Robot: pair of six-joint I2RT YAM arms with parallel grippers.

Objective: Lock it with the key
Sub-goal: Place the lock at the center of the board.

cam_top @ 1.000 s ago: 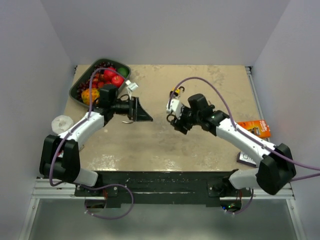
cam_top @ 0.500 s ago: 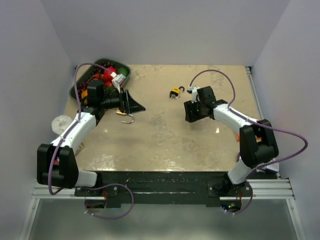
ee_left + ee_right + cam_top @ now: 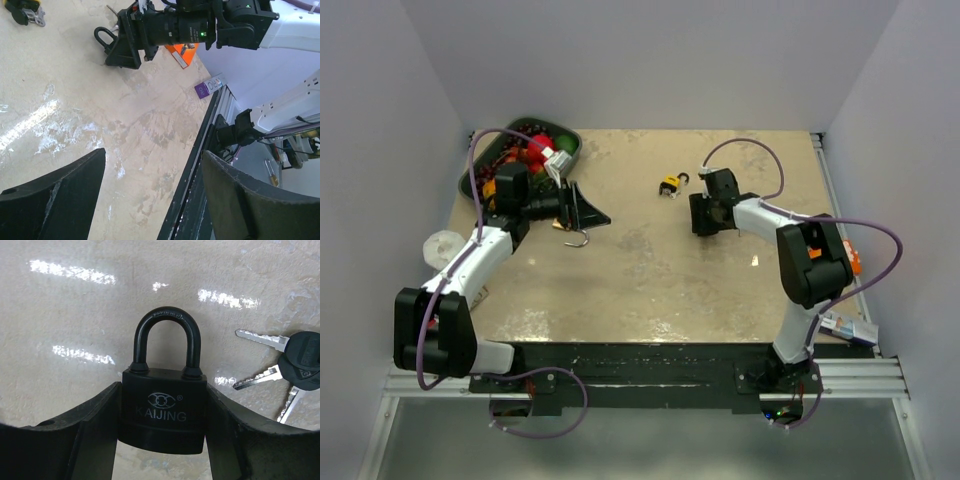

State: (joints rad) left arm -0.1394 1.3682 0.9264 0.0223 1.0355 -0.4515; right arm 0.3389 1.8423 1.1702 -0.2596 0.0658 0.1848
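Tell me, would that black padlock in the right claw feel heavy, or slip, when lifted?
The padlock looks like a solid block with a thick shackle, so it is probably heavy for its size and rigid. Its flat sides sit squarely in the right claw, so it likely won't roll, though the smooth finish might let it slide.
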